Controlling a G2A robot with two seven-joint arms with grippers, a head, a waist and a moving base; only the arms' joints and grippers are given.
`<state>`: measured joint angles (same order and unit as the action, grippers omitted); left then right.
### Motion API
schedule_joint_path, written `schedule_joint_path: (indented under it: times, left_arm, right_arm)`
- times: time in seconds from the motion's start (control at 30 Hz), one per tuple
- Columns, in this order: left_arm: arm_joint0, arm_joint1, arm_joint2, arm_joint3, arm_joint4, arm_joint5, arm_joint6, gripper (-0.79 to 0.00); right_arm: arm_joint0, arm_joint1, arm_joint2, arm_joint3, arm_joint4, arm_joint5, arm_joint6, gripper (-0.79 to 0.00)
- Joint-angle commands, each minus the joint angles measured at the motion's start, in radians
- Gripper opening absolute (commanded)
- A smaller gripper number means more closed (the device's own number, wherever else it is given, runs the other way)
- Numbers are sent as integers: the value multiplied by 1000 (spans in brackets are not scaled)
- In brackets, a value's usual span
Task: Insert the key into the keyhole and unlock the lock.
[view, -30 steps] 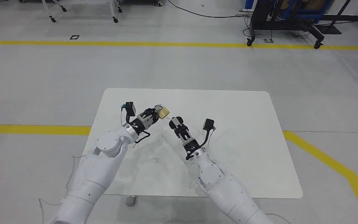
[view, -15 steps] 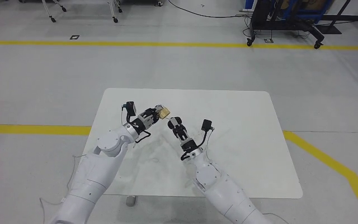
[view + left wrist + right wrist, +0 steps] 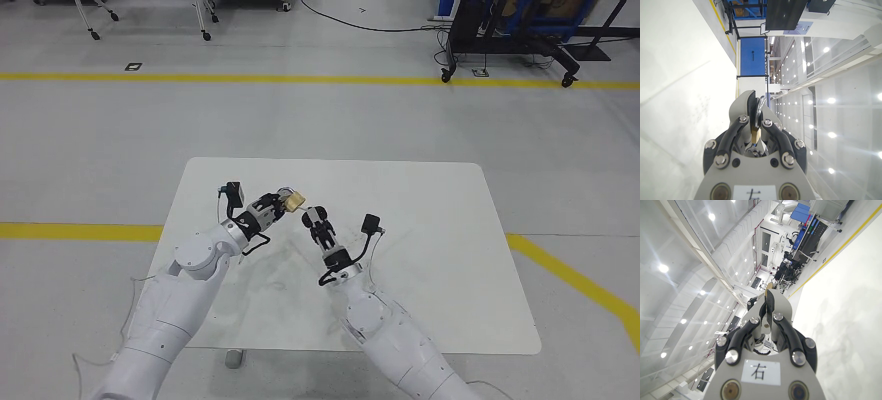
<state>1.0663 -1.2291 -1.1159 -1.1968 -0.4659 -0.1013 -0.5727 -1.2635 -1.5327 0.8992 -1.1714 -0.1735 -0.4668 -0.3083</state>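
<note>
Grey floor [image 3: 120,130] with yellow lines [image 3: 300,77] lies all around the white counter [image 3: 430,200]. The lock [image 3: 292,202] is held up in the air, and the counter is under it. Right at the left side of the lock is the left end effector [image 3: 283,203]. It is clenched tight on the lock. In the left wrist view, the left end effector [image 3: 758,105] has the lock [image 3: 755,135] between its two fingers. The gold body of the lock sits out at the fingertips, on the side toward the right end effector. The shiny silver loop of the lock points away from the right end effector. Just to the right of the lock is the right end effector [image 3: 313,216]. Its tip points at the lock and is very near it. Its fingers are pressed together, and they are grasping the key. In the right wrist view, the gold body of the lock is a small tan bit that sticks out past the tips of the right end effector [image 3: 769,294]. I cannot tell if the key is touching the lock or is a little way off it. Far to the right of the lock and well behind it, a dark cart [image 3: 510,40] stands on the floor.
</note>
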Motion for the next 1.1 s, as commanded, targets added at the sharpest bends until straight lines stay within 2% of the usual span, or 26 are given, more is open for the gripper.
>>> schedule_joint_path:
  times: [0.0,0.43,1.07]
  left_arm:
    - [0,-1,-1,1,2,2,1,-785]
    - [5,-6,-10,-3,5,11,12,-785]
    - [29,-6,-11,-40,112,-35,7,-785]
  right_arm:
    - [1,-4,-5,4,-14,7,-11,-785]
    - [3,-25,-23,29,-51,14,-25,-785]
    - [1,-35,8,27,-76,17,-3,-785]
